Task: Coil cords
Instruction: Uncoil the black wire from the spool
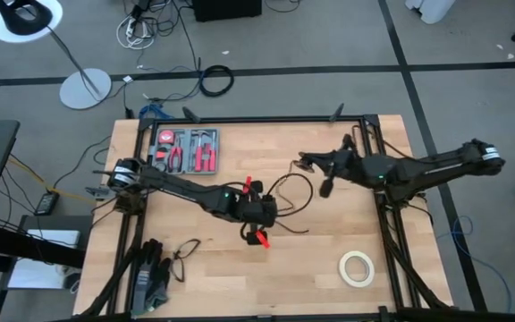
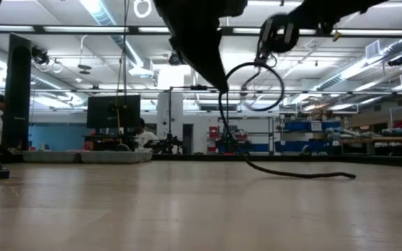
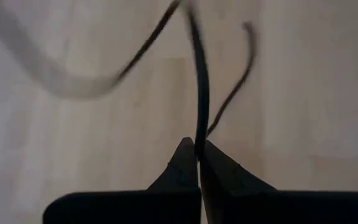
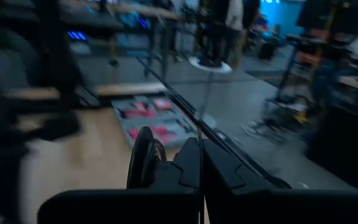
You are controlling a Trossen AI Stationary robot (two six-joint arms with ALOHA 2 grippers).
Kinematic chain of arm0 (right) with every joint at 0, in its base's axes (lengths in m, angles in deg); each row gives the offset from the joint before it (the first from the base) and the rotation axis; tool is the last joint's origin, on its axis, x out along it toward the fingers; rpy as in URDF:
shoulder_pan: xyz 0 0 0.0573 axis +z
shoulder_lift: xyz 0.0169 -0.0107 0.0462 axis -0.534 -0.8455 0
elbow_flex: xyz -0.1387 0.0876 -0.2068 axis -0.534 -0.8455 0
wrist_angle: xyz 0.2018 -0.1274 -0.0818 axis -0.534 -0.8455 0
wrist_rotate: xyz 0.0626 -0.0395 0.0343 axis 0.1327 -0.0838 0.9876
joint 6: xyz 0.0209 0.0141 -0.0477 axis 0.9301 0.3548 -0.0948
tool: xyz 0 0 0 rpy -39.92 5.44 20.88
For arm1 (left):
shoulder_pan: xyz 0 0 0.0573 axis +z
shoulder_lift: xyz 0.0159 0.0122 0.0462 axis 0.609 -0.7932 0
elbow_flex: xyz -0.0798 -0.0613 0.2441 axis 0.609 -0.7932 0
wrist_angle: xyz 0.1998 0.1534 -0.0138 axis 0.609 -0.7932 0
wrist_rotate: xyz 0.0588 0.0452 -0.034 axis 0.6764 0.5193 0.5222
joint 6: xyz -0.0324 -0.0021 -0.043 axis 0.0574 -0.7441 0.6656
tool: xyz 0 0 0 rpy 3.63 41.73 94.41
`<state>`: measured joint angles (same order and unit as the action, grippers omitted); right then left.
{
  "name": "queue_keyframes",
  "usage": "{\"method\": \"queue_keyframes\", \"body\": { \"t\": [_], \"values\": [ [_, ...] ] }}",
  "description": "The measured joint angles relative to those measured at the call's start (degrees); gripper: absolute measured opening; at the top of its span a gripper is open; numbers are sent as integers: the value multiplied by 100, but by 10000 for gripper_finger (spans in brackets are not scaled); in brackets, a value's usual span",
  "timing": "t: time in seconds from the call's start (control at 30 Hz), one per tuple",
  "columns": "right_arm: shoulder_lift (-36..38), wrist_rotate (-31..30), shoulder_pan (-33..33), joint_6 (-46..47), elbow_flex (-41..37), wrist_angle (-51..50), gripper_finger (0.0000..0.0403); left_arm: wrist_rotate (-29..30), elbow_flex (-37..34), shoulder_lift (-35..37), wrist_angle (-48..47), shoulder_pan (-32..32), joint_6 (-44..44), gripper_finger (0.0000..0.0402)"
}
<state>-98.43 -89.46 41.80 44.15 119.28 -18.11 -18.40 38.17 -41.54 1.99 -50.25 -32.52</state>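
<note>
At the left of the high view a tool tray (image 1: 186, 150) sits in the table's upper-left part; leave it alone. Just right of it, near the table's middle, the left gripper (image 1: 275, 213) is clenched on the cord (image 1: 295, 190), and its wrist view shows the thin black line pinched between the closed fingertips (image 3: 185, 163). From there the cord arcs up and right in a loose loop, with a tail lying on the wood below centre. Further right, the right gripper (image 1: 304, 162) is also clamped shut; it seems to hold the cord's other end. The tape roll (image 1: 357, 267) lies lower right. To coil well, I judge, keep both pinches firm, wind loops evenly, and avoid dragging the tail.
</note>
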Motion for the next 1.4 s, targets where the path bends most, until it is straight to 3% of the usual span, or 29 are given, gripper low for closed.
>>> {"method": "queue_keyframes", "body": {
  "t": [0.2,0.33,0.63,1.07,1.27,1.4],
  "values": [
    [362,30,503,66,0,-163,0,637,-2,275,-842,201,-18,0],
    [322,-295,619,291,0,-594,0,1047,-7,723,-1157,245,-17,0],
    [-337,-331,579,836,0,-827,0,1795,-4,1873,-606,161,-411,0],
    [-1495,-725,-6,950,0,-826,0,1686,-4,2189,602,-13,-1195,0],
    [-1550,-1307,-547,676,0,-866,0,1282,-4,2184,823,-211,-984,0],
    [-1368,-1350,-651,549,0,-798,0,1246,-4,2133,673,-315,-718,0]
  ]
}}
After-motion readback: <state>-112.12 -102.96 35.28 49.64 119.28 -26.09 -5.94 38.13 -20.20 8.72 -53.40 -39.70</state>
